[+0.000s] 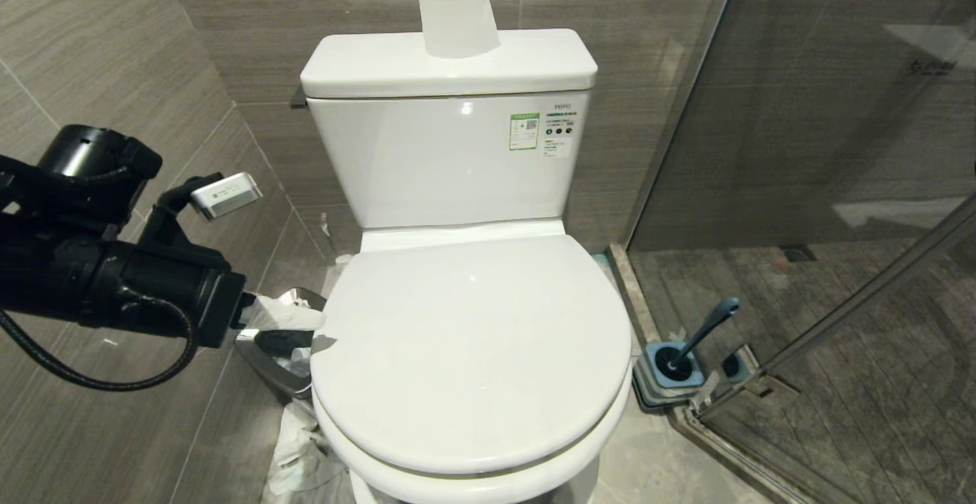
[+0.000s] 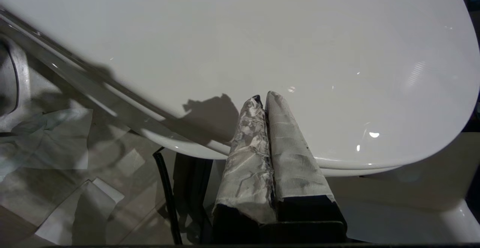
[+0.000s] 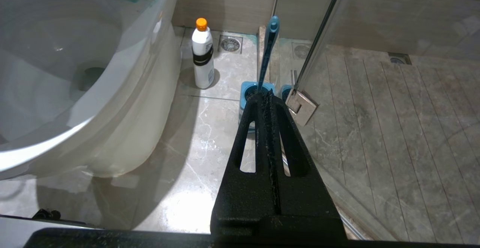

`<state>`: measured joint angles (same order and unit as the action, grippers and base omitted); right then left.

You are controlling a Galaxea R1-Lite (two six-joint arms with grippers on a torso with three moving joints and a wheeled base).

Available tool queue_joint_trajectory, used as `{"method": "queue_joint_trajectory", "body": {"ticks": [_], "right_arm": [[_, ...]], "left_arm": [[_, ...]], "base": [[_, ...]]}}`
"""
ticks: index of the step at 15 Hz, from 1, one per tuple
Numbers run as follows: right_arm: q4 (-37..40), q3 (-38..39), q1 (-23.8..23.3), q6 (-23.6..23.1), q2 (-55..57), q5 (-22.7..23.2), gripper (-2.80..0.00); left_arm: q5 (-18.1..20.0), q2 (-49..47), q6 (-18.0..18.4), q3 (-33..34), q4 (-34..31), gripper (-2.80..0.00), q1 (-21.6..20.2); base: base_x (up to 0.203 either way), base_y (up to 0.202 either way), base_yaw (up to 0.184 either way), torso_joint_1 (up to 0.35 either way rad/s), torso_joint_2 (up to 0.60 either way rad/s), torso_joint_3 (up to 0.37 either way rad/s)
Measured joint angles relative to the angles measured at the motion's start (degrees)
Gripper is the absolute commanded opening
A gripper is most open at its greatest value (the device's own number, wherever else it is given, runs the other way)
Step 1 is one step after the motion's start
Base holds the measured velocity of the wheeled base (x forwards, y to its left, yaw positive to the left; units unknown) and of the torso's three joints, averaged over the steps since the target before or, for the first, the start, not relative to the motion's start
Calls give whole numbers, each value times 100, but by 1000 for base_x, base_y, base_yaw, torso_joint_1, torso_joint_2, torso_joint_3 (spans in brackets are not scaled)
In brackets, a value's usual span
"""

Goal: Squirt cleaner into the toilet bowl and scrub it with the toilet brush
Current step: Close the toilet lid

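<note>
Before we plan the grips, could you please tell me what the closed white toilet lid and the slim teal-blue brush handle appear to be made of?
The closed white toilet lid looks like glossy moulded plastic, though ceramic cannot be excluded: smooth, with sharp light glints. The slim teal-blue brush handle looks like matte plastic: even colour, no shine.

The toilet (image 1: pixel 457 260) stands against the back wall, lid (image 1: pixel 473 351) down. A paper roll (image 1: pixel 454 12) stands on its tank (image 1: pixel 446 161). Left of the toilet, just beside the lid's edge, sits a bin (image 1: pixel 278 351), with paper on the floor before it. The left gripper (image 2: pixel 262 99) is at the lid's left edge. Right of the toilet the brush (image 1: pixel 705 332) leans in its holder (image 1: pixel 667 374), beside the shower's glass door (image 1: pixel 839 146). A bottle (image 3: pixel 202 54) stands on the floor between toilet and holder.
</note>
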<state>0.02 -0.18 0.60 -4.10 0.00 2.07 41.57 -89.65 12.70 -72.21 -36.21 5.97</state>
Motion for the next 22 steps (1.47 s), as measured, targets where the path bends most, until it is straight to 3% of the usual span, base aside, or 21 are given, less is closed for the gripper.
{"method": "queue_joint_trajectory", "body": {"ticks": [4,6,8,10,12,13,16,22], "right_arm": [[-2,0,0,0,0,1,-280],[-2,0,0,0,0,1,-280],[-2,0,0,0,0,1,-280],[-2,0,0,2,0,1,-280],[-2,0,0,1,0,1,-280],[-2,0,0,2,0,1,-280],[-2,0,0,0,0,1,-280],[-2,0,0,2,0,1,-280]], "left_arm": [[-21,62,11,-296,-476,-280,13],[-373,33,2,-600,-508,-280,29],[-1378,-95,-146,-1020,-505,-280,212],[-2607,-315,-725,-1469,-488,-280,696],[-3419,-508,-1187,-1550,-485,-280,1127],[-3617,-589,-1345,-1507,-478,-280,1303],[-3664,-798,-1885,-1299,-495,-280,1666],[-3284,-1215,-2759,-743,-265,-280,1744]], "base": [[0,0,0,2,0,17],[0,0,0,0,0,0],[0,0,0,0,0,0],[0,0,0,0,0,0],[0,0,0,0,0,0],[0,0,0,0,0,0],[0,0,0,0,0,0],[0,0,0,0,0,0]]}}
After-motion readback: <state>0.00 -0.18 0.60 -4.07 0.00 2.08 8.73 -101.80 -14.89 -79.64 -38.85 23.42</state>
